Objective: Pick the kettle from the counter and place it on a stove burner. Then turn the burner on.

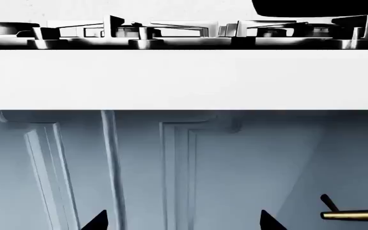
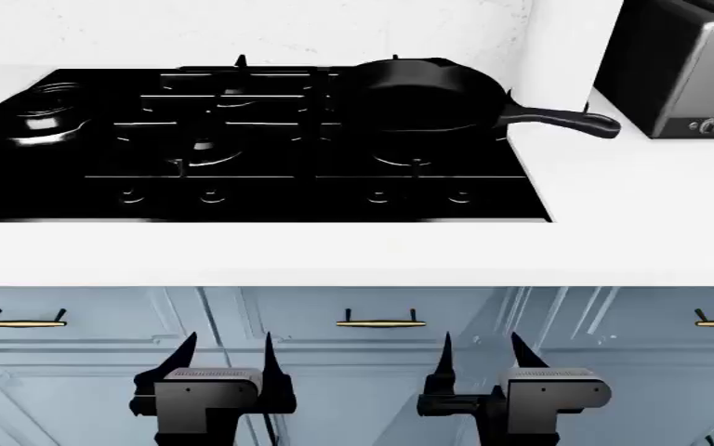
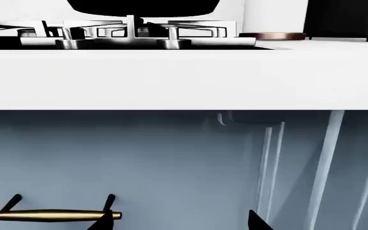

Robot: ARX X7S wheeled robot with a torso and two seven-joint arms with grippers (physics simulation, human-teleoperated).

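Kitchen simulation, both arms parked low before the cabinet fronts (image 2: pixel 357 372), below the counter (image 2: pixel 357 251) edge. Left claw (image 2: pixel 227 360) spread, nothing between its fingers; right claw (image 2: pixel 482 358) likewise spread and empty, the 2 hanging side by side and well apart from any task item. Above and beyond both claws, past the white slab: the black stove (image 2: pixel 257 149), grated burners in the middle, a frying pan (image 2: pixel 426 93) on the far burner ahead of the right claw, its handle pointing further right toward a toaster (image 2: pixel 686 70). Far up and off to the left of the left claw: the round, grate-free burner (image 2: pixel 41 110), the likely target. No kettle anywhere in the 3 views, so no telling where on the counter it stands; in the right wrist view only a copper-toned disc (image 3: pixel 272 36) of unclear identity shows on the slab. Brass handles (image 2: pixel 379 322) beside the fingertips. Risks from here, as a judgement: a straight lift could snag a fingertip on a drawer handle or knock the counter lip, since both claws sit under the overhang; a search without turning the head could miss the kettle altogether; a reach over the pan handle could shove the pan across the grates.
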